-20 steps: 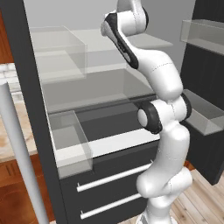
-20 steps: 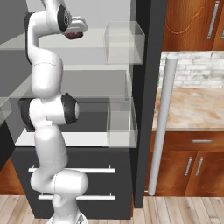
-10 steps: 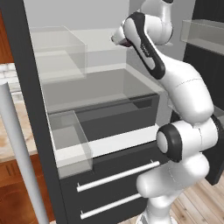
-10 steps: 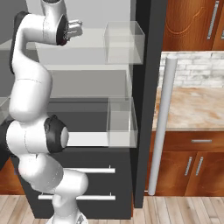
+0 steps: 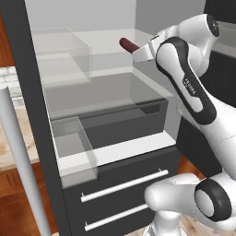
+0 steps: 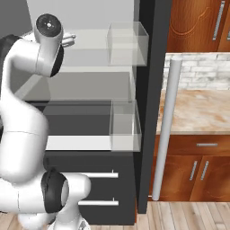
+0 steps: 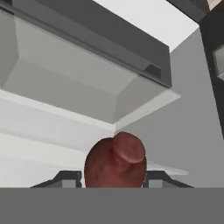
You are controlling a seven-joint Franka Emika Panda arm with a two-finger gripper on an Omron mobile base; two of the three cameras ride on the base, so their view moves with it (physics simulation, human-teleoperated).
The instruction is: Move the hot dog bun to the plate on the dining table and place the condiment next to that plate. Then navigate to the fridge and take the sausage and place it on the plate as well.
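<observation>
Sausage step in hand: my fingers (image 7: 114,186) are pinched on the slim dark reddish-brown sausage (image 5: 129,45), which sticks out from between them, its rounded end looming in the hand view. It hangs in the air inside the tall dark grey-black fridge (image 5: 34,138), above the pale upper shelf (image 5: 110,60) and beside the clear plastic door bin (image 5: 60,53). I judge the pick done. Next I must draw the sausage out past the door bins without knocking it, then drive to the beige marble-look tabletop (image 6: 197,110) where the plate should be. Against a second ago, my arm has swung from upright to bent far over to the right, and my hand now sits nearer the fridge opening.
</observation>
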